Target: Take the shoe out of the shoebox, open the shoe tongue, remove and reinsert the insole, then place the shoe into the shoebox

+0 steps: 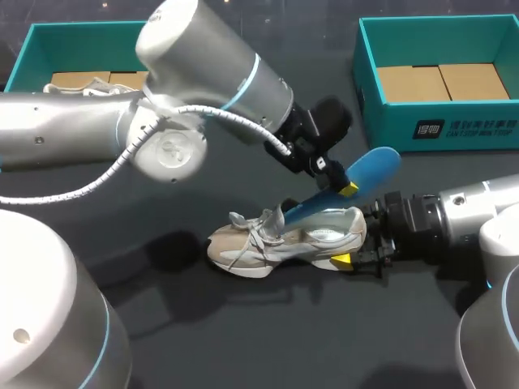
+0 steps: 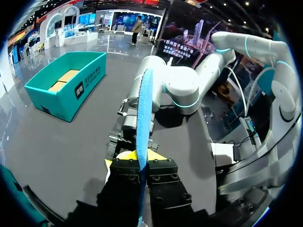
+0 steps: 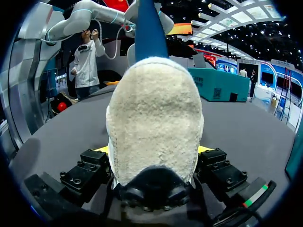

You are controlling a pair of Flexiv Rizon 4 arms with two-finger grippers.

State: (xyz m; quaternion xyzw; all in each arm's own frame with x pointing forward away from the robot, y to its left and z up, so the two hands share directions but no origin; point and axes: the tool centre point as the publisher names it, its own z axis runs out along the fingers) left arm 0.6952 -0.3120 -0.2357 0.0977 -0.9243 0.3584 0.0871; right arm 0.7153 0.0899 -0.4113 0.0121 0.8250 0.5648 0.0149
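A beige and white sneaker [image 1: 276, 239] lies on the dark table, toe to the left, heel to the right. My right gripper [image 1: 357, 239] holds its heel from both sides; in the right wrist view the fuzzy heel [image 3: 154, 118] fills the space between the fingers [image 3: 100, 150]. My left gripper [image 1: 347, 189] hovers just above the heel, shut on a blue insole [image 1: 369, 172]. The insole slants, its lower end at the shoe's opening. In the left wrist view the insole [image 2: 143, 113] stands edge-on in the gripper [image 2: 142, 156]. It also rises behind the heel as the blue insole [image 3: 147, 28].
A teal shoebox [image 1: 438, 121] with a cardboard floor stands at the back right, also seen as a teal shoebox [image 2: 66, 90]. A second teal box [image 1: 32, 49] sits at the back left, partly hidden by my left arm, with something pale inside.
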